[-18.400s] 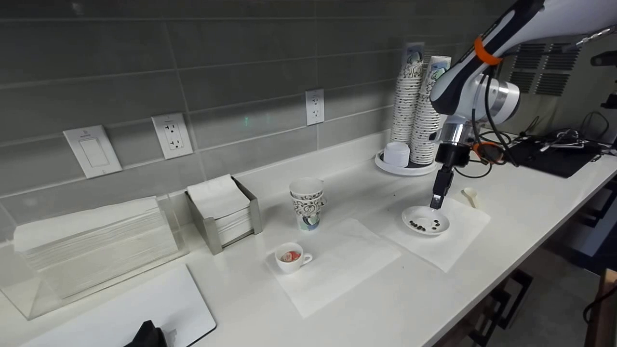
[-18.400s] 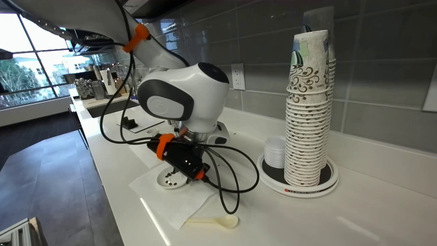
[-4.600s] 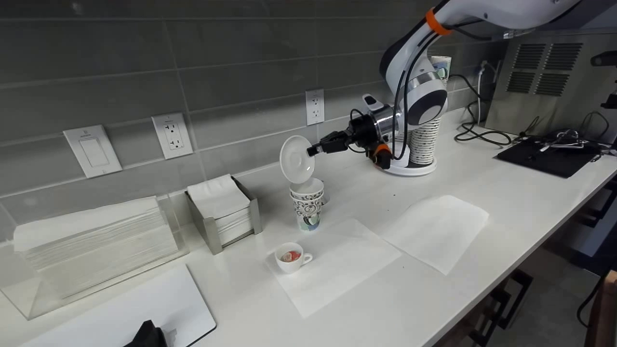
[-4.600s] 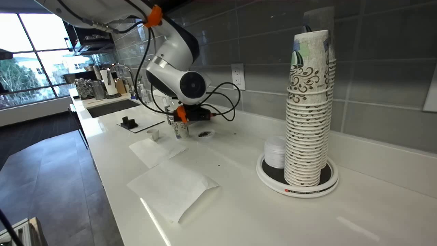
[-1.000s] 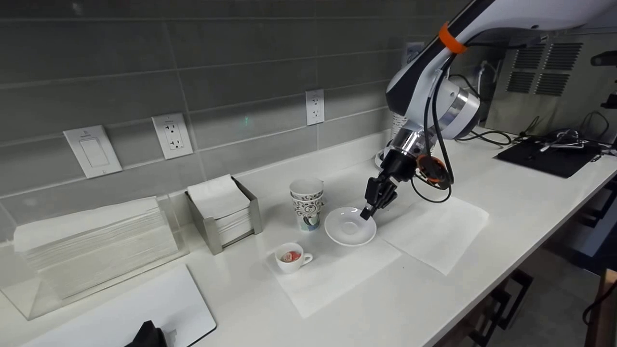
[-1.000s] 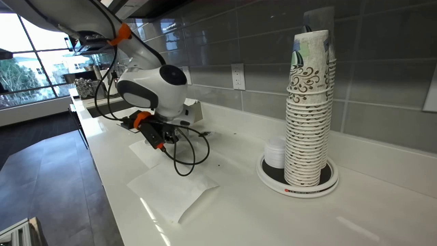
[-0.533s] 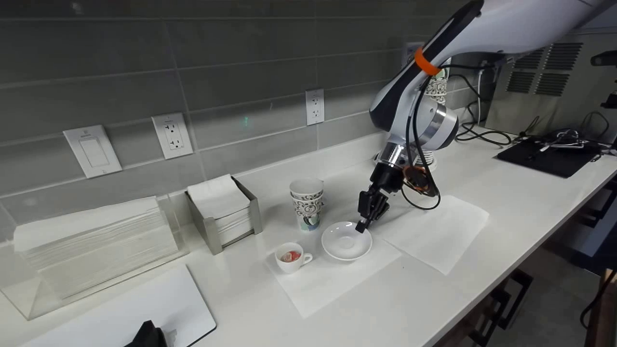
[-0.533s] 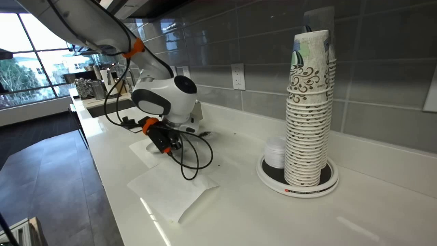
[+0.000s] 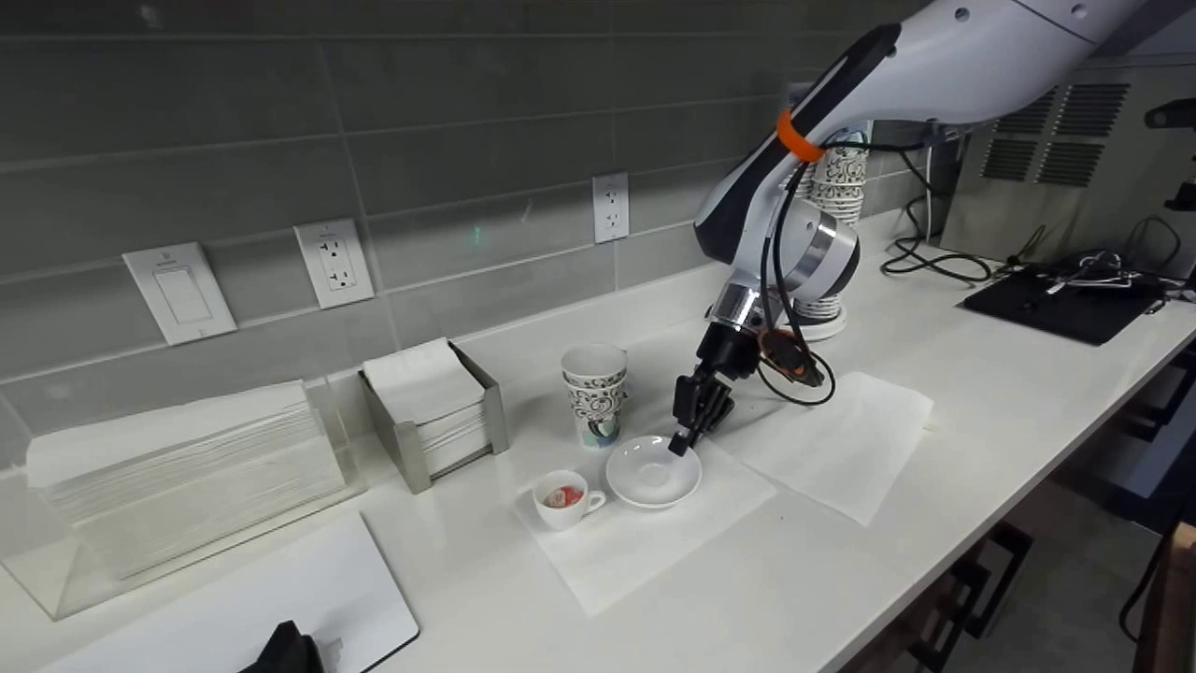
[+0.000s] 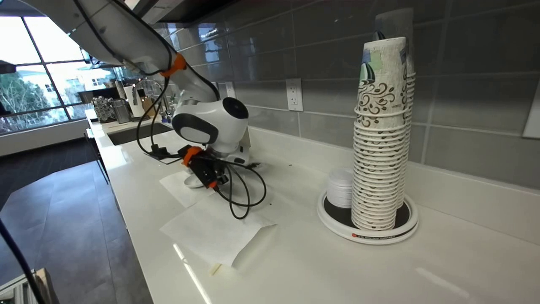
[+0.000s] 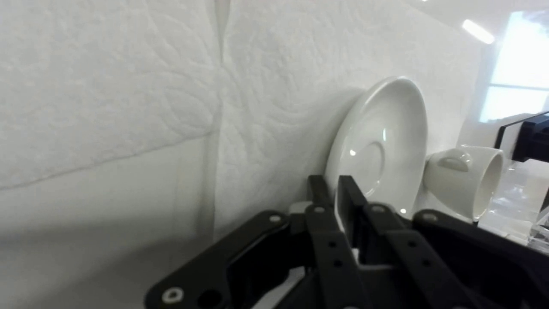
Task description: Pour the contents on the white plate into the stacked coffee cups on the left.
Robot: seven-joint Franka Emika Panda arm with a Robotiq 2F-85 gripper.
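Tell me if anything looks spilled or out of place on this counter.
Slightly: in an exterior view, dark specks show on the white counter, too small to identify, perhaps spilled. One edge of the nearer paper sheet curls up instead of lying flat, and a pale piece pokes out nearby, apparently from underneath.

A kitchen: in an exterior view, dark rectangular sink (image 10: 120,137) at left, tall stack of patterned white paper cups (image 10: 376,160) right
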